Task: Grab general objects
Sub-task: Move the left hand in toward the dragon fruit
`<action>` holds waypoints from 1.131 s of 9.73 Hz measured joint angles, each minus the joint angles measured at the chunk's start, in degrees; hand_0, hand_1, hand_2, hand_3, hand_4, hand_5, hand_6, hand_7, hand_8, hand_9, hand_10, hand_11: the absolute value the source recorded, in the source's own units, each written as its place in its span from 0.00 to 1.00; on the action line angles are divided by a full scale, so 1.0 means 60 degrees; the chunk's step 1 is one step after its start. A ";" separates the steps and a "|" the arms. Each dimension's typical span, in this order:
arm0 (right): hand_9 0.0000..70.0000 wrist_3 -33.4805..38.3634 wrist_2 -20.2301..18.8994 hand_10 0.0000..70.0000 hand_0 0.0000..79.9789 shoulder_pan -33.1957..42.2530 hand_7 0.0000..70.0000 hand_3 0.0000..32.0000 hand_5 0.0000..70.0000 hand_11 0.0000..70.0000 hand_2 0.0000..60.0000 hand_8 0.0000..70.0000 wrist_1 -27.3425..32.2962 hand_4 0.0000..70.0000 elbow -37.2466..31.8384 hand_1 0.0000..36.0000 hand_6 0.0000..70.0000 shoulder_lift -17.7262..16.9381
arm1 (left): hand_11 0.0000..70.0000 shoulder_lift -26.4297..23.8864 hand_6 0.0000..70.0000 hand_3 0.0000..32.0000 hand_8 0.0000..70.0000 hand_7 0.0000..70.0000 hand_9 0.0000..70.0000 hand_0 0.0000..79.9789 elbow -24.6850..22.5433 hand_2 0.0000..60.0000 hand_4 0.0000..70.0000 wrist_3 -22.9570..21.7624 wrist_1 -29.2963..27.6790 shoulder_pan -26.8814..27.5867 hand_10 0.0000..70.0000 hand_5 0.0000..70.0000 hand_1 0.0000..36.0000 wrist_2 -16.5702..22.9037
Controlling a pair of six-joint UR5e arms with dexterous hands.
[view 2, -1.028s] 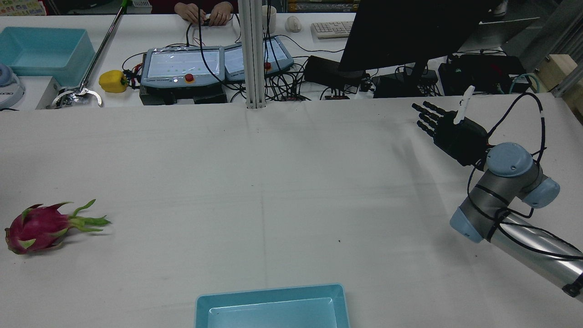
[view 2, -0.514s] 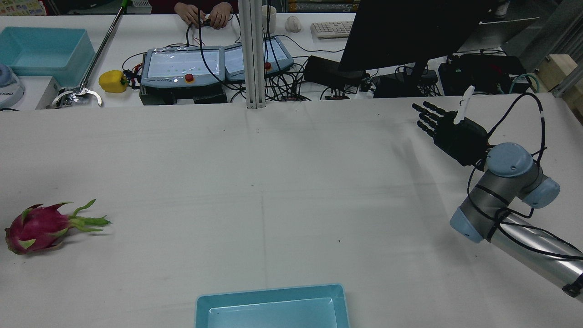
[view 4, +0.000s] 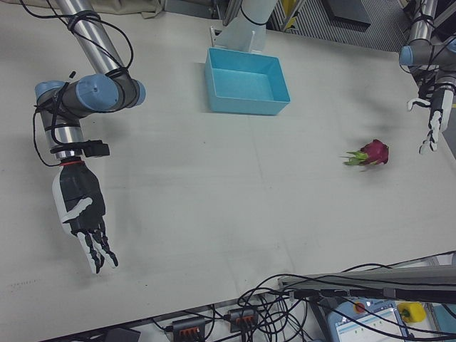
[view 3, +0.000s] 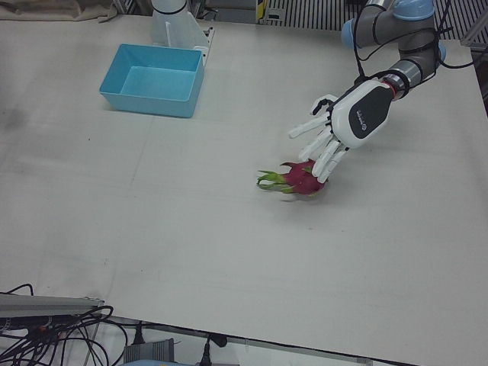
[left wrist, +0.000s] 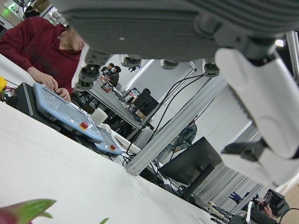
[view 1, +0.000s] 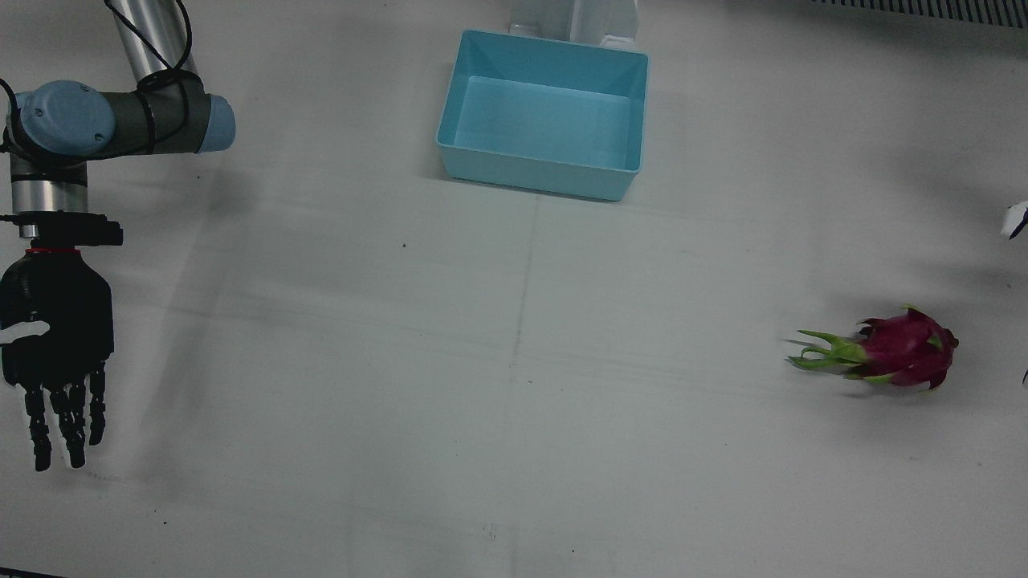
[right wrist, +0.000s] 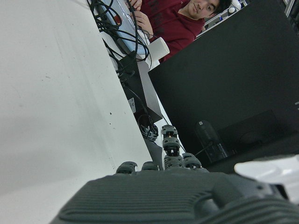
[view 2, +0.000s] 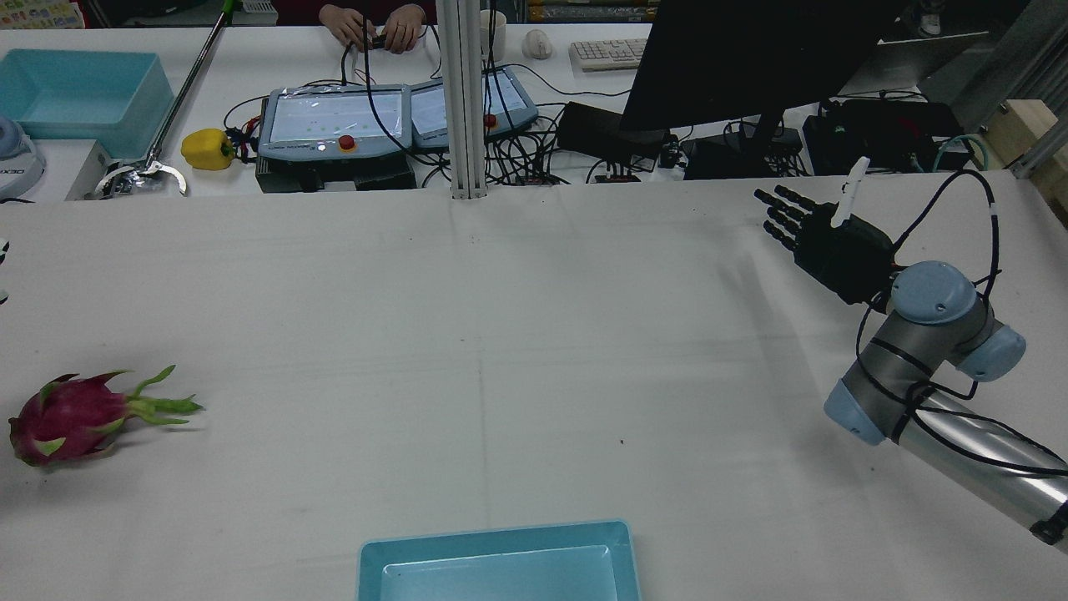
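A magenta dragon fruit (view 1: pixel 891 351) (view 2: pixel 67 415) (view 3: pixel 299 178) (view 4: pixel 370 153) with green leafy tips lies on its side on the white table, on my left arm's half. My white left hand (view 3: pixel 354 118) (view 4: pixel 432 117) hovers open beside it with fingers spread, apart from the fruit; a sliver of the hand shows at the edge of the front view (view 1: pixel 1016 218). My black right hand (view 1: pixel 56 353) (view 2: pixel 822 238) (view 4: pixel 82 214) hangs open and holds nothing, far across the table. The left hand view catches only green tips and a bit of the magenta body of the fruit (left wrist: pixel 23 210).
A light blue bin (view 1: pixel 534 172) (view 2: pixel 492 534) (view 3: pixel 149 103) (view 4: pixel 246 105) stands at the table's middle near the pedestals. Beyond the far edge are teach pendants (view 2: pixel 334 125), a yellow pepper (view 2: pixel 207 148), a monitor (view 2: pixel 751 58), cables and a person's hands (view 2: pixel 371 23).
A tip of my left hand has come into the rear view at its left edge. The right hand and the dragon fruit have not moved.
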 measured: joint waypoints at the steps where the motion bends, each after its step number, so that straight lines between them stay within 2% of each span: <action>1: 0.00 0.0000 0.0000 0.00 0.00 0.0000 0.00 0.00 0.00 0.00 0.00 0.00 -0.0002 0.00 0.0001 0.00 0.00 0.0000 | 0.00 -0.0032 0.00 1.00 0.00 0.00 0.00 0.55 0.0005 0.35 0.00 -0.0060 0.0070 -0.0044 0.00 0.00 0.37 0.0447; 2: 0.00 0.0000 0.0000 0.00 0.00 0.0000 0.00 0.00 0.00 0.00 0.00 0.00 -0.0003 0.00 0.0000 0.00 0.00 0.0000 | 0.00 -0.0054 0.00 1.00 0.00 0.00 0.00 0.50 0.0013 1.00 0.00 -0.0057 0.0115 -0.0072 0.00 0.00 0.64 0.0771; 3: 0.00 0.0000 0.0000 0.00 0.00 0.0000 0.00 0.00 0.00 0.00 0.00 0.00 -0.0003 0.00 0.0000 0.00 0.00 0.0000 | 0.00 -0.0067 0.00 1.00 0.00 0.00 0.00 0.59 0.0030 1.00 0.00 0.0034 0.0140 -0.0054 0.00 0.00 0.99 0.0960; 4: 0.00 0.0000 0.0000 0.00 0.00 0.0000 0.00 0.00 0.00 0.00 0.00 0.00 -0.0003 0.00 0.0000 0.00 0.00 0.0000 | 0.00 -0.0076 0.00 1.00 0.00 0.00 0.00 0.70 0.0033 1.00 0.00 0.0170 0.0147 -0.0048 0.00 0.00 1.00 0.1047; 5: 0.00 0.0000 0.0000 0.00 0.00 0.0000 0.00 0.00 0.00 0.00 0.00 0.00 -0.0003 0.00 0.0001 0.00 0.00 0.0000 | 0.00 -0.0089 0.00 1.00 0.00 0.00 0.00 0.63 0.0020 1.00 0.00 0.0349 0.0144 -0.0057 0.00 0.00 1.00 0.1120; 6: 0.00 0.0000 0.0000 0.00 0.00 0.0000 0.00 0.00 0.00 0.00 0.00 0.00 -0.0003 0.00 0.0001 0.00 0.00 0.0000 | 0.00 -0.0097 0.00 1.00 0.00 0.00 0.00 0.59 0.0009 1.00 0.00 0.0575 0.0186 -0.0063 0.00 0.00 0.89 0.1177; 8: 0.00 0.0000 0.0000 0.00 0.00 0.0000 0.00 0.00 0.00 0.00 0.00 0.00 0.0000 0.00 -0.0002 0.00 0.00 0.0000 | 0.00 -0.0146 0.00 1.00 0.00 0.00 0.00 0.58 0.0005 1.00 0.00 0.1660 0.0709 -0.0107 0.00 0.00 0.76 0.1186; 9: 0.00 0.0000 0.0000 0.00 0.00 0.0000 0.00 0.00 0.00 0.00 0.00 0.00 0.0001 0.00 -0.0006 0.00 0.00 0.0000 | 0.00 -0.0220 0.00 1.00 0.00 0.00 0.00 0.58 0.0024 1.00 0.00 0.2548 0.1159 -0.0127 0.00 0.00 0.83 0.1126; 10: 0.00 0.0000 0.0000 0.00 0.00 0.0000 0.00 0.00 0.00 0.00 0.00 0.00 0.0000 0.00 -0.0006 0.00 0.00 0.0000 | 0.00 -0.0284 0.00 1.00 0.00 0.00 0.00 0.57 0.0031 1.00 0.00 0.3275 0.1609 -0.0136 0.00 0.00 0.76 0.0929; 11: 0.00 0.0000 0.0000 0.00 0.00 0.0000 0.00 0.00 0.00 0.00 0.00 0.00 -0.0002 0.00 -0.0004 0.00 0.00 0.0000 | 0.00 -0.0322 0.00 1.00 0.00 0.00 0.00 0.34 0.0015 0.41 0.00 0.3715 0.1951 -0.0146 0.00 0.00 0.20 0.0673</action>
